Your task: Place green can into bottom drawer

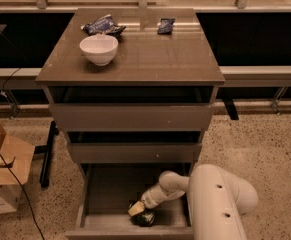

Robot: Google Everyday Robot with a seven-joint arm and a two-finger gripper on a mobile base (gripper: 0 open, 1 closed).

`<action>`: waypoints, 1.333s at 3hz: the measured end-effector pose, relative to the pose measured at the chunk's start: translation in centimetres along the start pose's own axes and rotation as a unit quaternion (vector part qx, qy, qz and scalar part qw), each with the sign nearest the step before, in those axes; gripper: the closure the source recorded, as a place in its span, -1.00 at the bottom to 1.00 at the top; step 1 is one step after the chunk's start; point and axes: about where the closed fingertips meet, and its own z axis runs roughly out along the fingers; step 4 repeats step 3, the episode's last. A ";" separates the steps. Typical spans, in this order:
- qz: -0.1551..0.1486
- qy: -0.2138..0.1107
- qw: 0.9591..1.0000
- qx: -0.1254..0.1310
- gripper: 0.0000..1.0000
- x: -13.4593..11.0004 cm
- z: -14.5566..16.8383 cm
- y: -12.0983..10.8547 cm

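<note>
Inside bottom drawer (130, 232), gripper (137, 210) by green can (146, 219) — white bowl (99, 49) up top.

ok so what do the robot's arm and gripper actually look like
The arm is smooth white: a fat rounded shell with small dark holes, narrowing to a slim white forearm. No cables or markings show. The gripper, in the open bottom drawer by the green can, looks pale tan.
</note>
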 end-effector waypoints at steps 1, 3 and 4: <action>0.001 -0.001 1.000 0.000 -0.21 0.1 0.2 -0.1; 0.001 -0.001 1.000 0.000 -1.00 0.1 0.2 -0.1; 0.001 -0.001 1.000 0.000 -1.00 0.1 0.2 -0.1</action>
